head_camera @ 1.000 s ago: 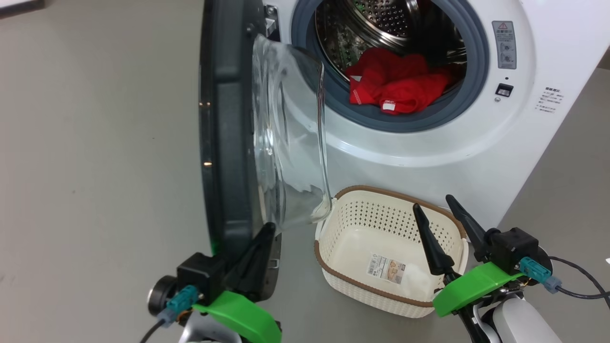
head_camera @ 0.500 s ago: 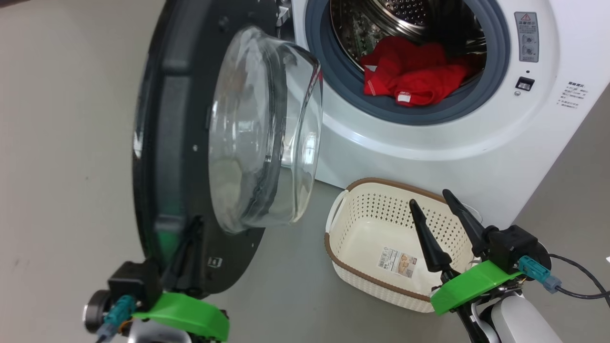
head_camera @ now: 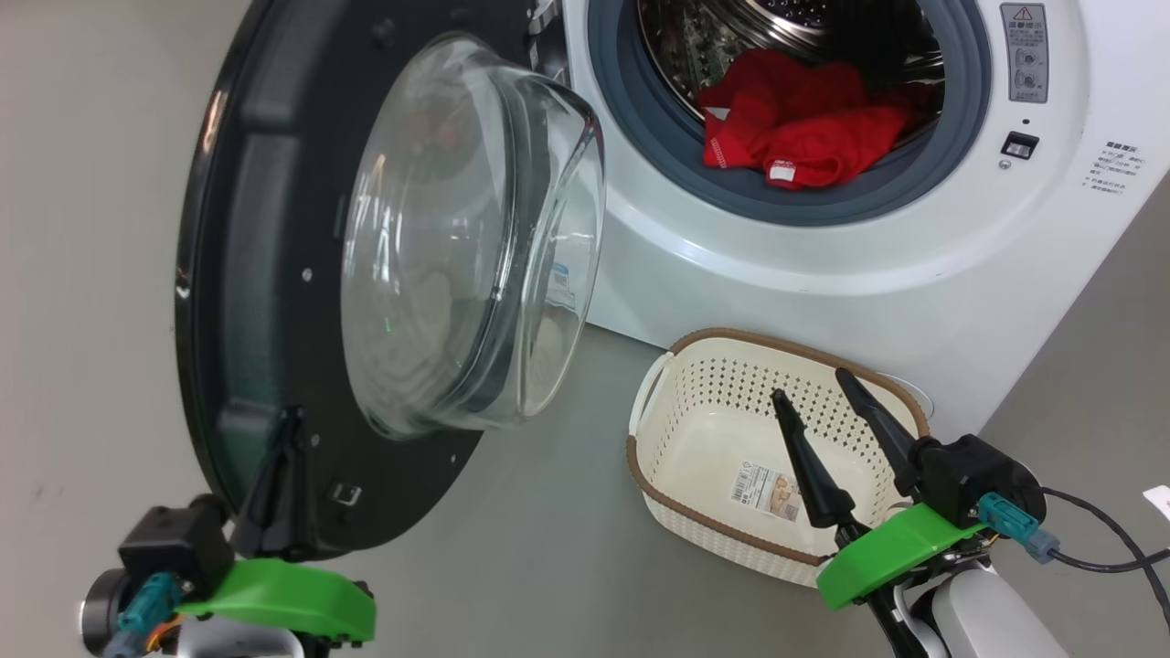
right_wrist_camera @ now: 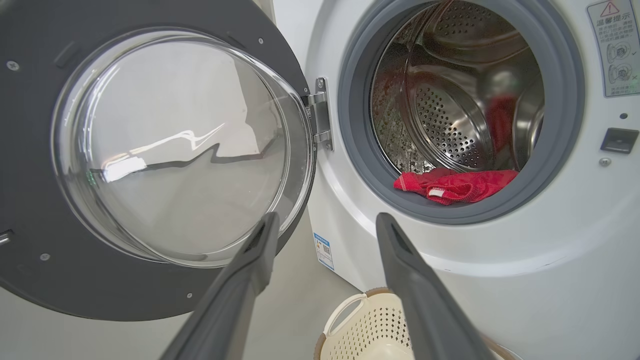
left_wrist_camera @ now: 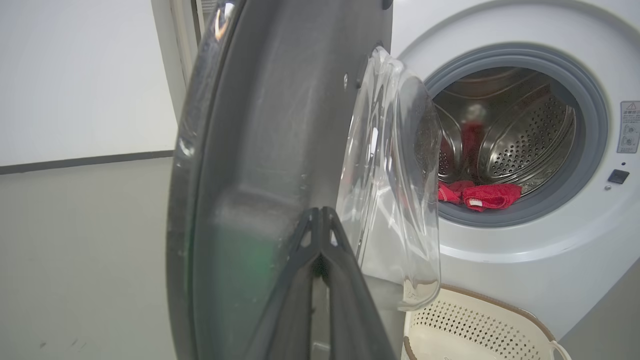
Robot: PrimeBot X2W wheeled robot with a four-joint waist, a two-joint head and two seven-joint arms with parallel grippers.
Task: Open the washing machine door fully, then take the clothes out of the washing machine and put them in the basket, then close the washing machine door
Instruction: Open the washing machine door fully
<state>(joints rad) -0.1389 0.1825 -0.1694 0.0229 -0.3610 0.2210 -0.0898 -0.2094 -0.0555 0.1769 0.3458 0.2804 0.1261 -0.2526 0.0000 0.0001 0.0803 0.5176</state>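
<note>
The washing machine door stands swung out to the left, its glass bowl bulging toward the white washing machine. My left gripper is shut, its fingertips together against the door's inner black rim near its lower edge. Red clothes with a small white label lie at the front of the steel drum, on the grey ring. The cream basket sits empty on the floor below the opening. My right gripper hangs open over the basket, holding nothing. The right wrist view shows the clothes beyond its fingers.
Grey floor spreads to the left of the door and in front of the machine. A dark cable trails from my right wrist. A white wall with a dark skirting strip stands behind the door.
The door has swung further out to the left, showing more of its inner face. My left gripper moved left with it. The head camera shifted slightly; the right gripper barely moved.
</note>
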